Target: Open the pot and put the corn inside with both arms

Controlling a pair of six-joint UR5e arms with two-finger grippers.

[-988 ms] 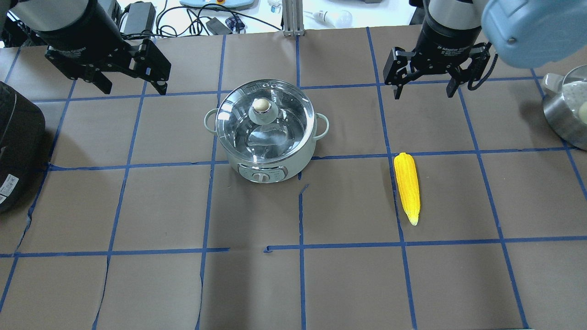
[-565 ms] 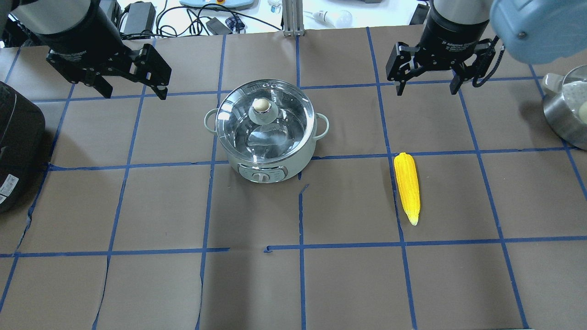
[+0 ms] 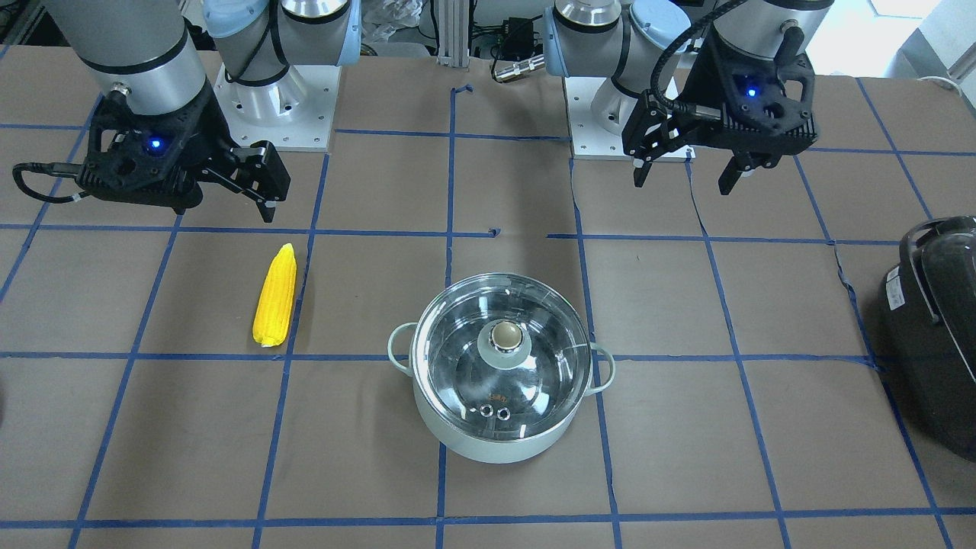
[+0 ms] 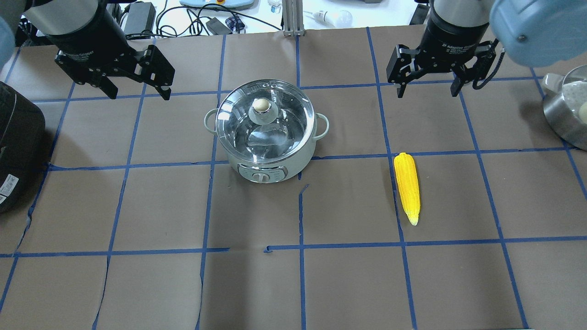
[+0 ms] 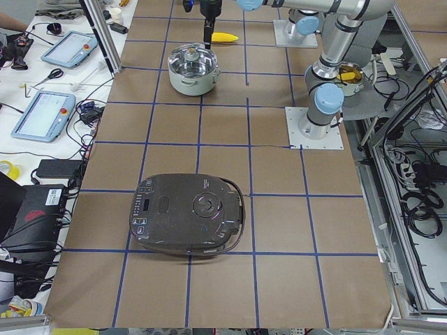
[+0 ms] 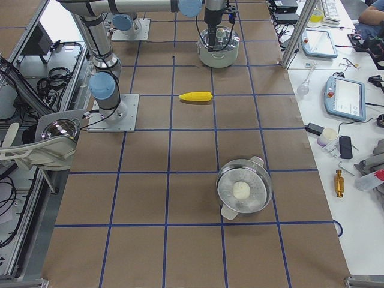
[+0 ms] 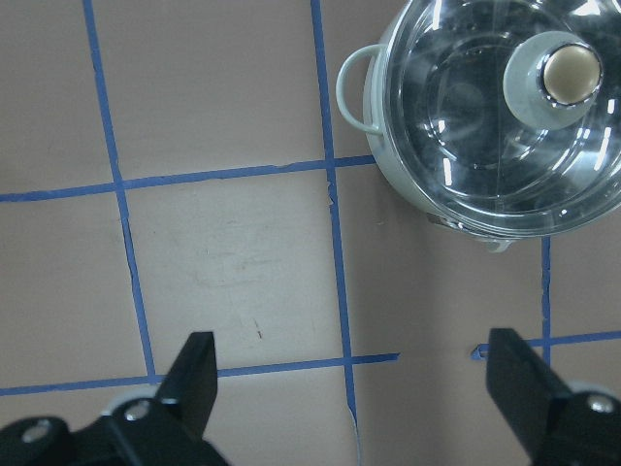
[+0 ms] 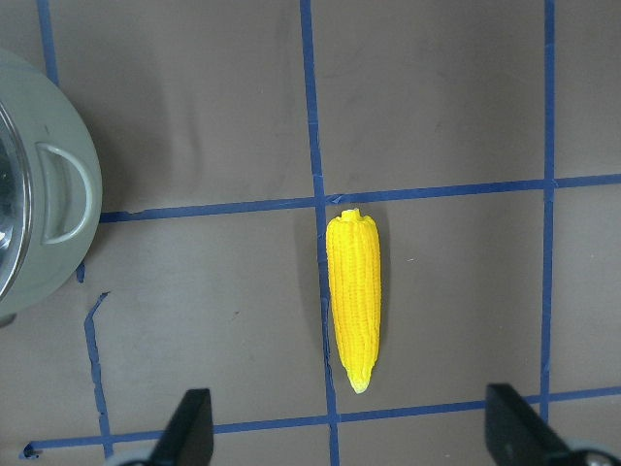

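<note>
The pot stands left of centre with its glass lid on and the knob upright; it also shows in the front view. The corn lies flat on the table to the pot's right, also in the right wrist view. My left gripper is open and empty, hovering behind and to the left of the pot. My right gripper is open and empty, hovering behind the corn. In the left wrist view the pot sits at the upper right.
A large black appliance sits at the table's left edge. A steel pot with a white ball in it stands at the right edge. Blue tape lines grid the brown table. Cables and devices lie beyond the far edge.
Both grippers have shifted only slightly and stay open. The pot, lid and corn have not moved.
</note>
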